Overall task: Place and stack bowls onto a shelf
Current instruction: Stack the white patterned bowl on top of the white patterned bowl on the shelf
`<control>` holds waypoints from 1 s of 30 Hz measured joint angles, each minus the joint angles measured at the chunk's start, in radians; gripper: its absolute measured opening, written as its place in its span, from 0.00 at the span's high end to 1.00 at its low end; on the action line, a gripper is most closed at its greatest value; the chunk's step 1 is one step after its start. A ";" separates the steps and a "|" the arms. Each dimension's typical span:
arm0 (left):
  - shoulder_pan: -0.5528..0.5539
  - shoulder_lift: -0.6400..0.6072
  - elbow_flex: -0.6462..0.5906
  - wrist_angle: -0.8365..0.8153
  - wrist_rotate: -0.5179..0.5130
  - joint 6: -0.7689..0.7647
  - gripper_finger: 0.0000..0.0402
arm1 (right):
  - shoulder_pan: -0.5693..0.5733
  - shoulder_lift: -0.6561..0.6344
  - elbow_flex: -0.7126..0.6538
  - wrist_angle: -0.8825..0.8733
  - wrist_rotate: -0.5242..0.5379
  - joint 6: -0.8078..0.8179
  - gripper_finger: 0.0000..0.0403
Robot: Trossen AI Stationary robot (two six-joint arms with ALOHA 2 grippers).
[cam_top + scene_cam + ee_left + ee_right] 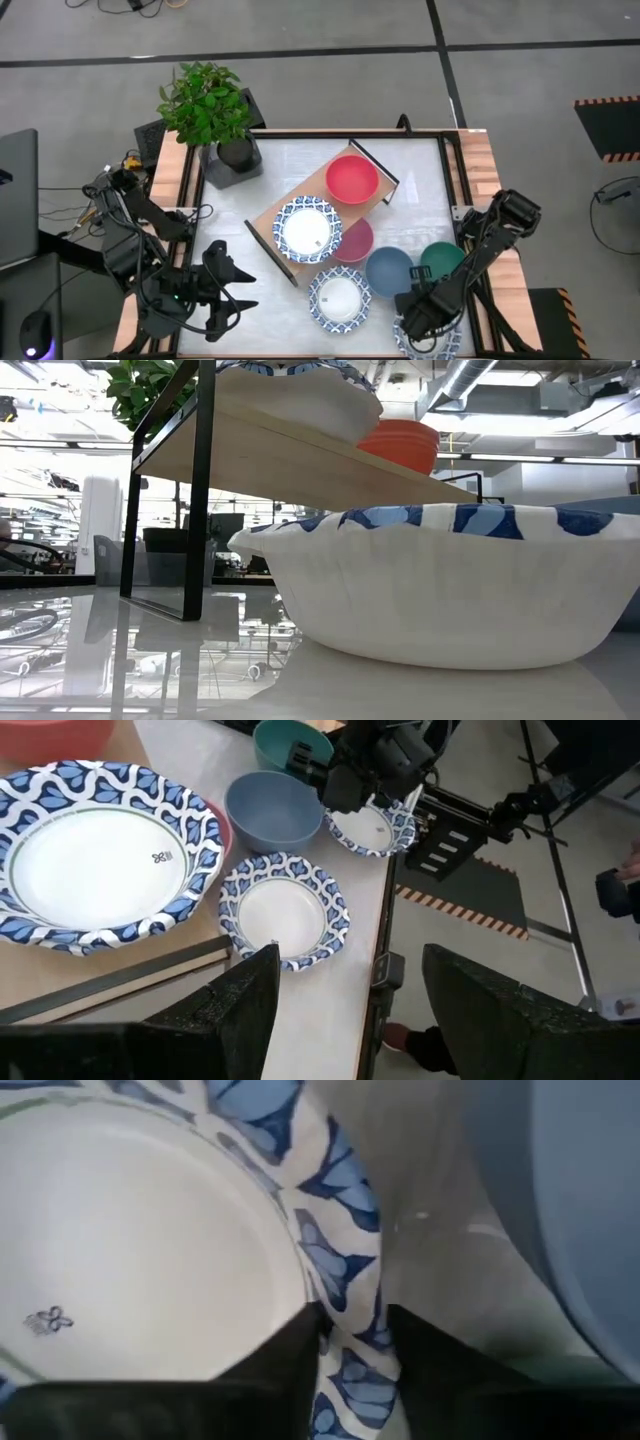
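nearest the low camera: a blue-rimmed white bowl (440, 585) on the table (290, 170), filling most of that view, with the shelf (300, 460) rising behind it. shelf sits diagonally mid-table, light board on a black frame.

on the shelf: red bowl (351, 178) at the far end, large blue-patterned bowl (308, 229) at the near end. pink bowl (356, 242) is half hidden beside the patterned one; can't tell if it's on the board or under its edge.

on the table near the front edge: the blue-rimmed bowl, a plain blue bowl (388, 271) and a green bowl (441, 260), packed close. third patterned bowl (428, 337) at the front right corner, mostly under the right arm.

count: 3 blue-patterned, 1 red, 1 pink, 1 blue, 1 green = 7 seen.

right gripper (352, 1342) is down on that corner bowl, fingers (300, 1355) straddling its patterned rim, one inside and one outside, still closing on it. blue bowl crowds it on one side.

left gripper (345, 995) hangs at the front left, fingers spread, nothing between them.

potted plant (212, 110) at the far left corner, clear of the shelf.
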 joint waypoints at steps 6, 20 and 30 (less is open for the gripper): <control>0.000 0.000 0.000 -0.016 -0.007 0.000 0.43 | -0.002 -0.001 0.010 0.001 -0.087 -0.002 0.95; 0.000 0.000 0.000 0.002 -0.012 0.180 0.43 | -0.036 -0.113 0.282 -0.168 -0.122 0.051 0.95; 0.062 0.001 0.000 0.007 -0.198 0.107 0.43 | -0.160 -0.247 0.552 -0.386 0.262 0.232 0.95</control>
